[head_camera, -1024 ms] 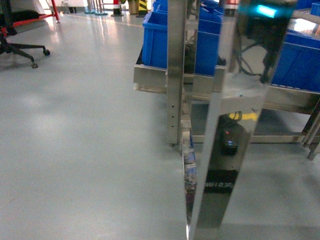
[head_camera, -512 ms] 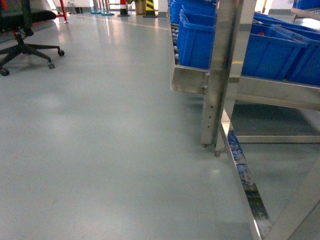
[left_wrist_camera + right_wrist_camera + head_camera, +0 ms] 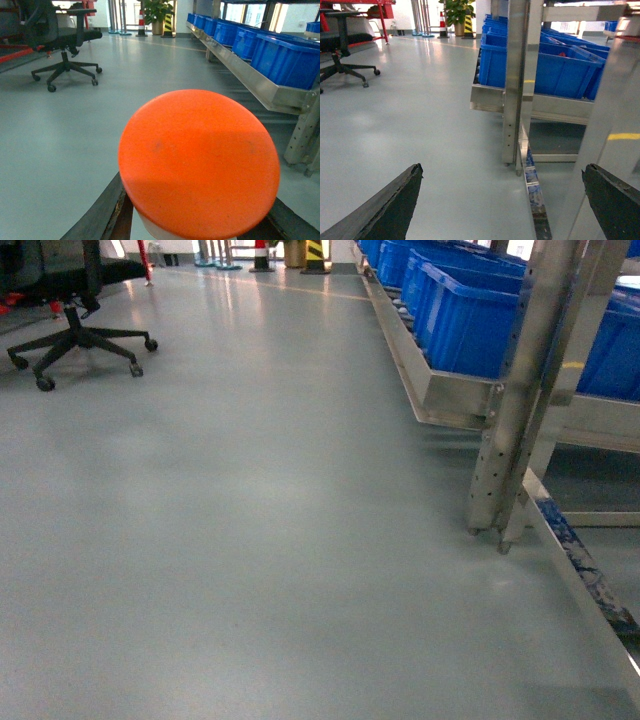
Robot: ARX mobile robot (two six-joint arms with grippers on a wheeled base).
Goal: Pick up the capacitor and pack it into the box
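a: what does the head view give that the wrist views don't?

b: only surroundings: a glossy grey floor [image 3: 240,540], a black swivel office chair [image 3: 75,335] at upper left, and a steel rack [image 3: 515,430] on the right carrying large blue plastic bins [image 3: 470,325]. neither arm appears there.

a: and the left wrist view?

b: it is the only one showing a round orange cap on a white body [image 3: 199,162], which fills the lower middle. the left hand [image 3: 192,222] sits around it, with one dark finger [image 3: 100,212] at lower left and another at lower right. the orange-capped thing lies between them, and the fingers look snug against its sides. i cannot tell from this whether it is the capacitor.

a: the right wrist view?

b: it looks along the floor toward the rack's upright post [image 3: 515,85] and the blue bins behind it. the right hand [image 3: 502,215] is spread wide, with one black finger [image 3: 385,205] at lower left and the other at lower right; nothing is between them, only floor.

a: where is the pale pink tub with the white lid?

b: not in any of the three views, so its place relative to either hand cannot be told.
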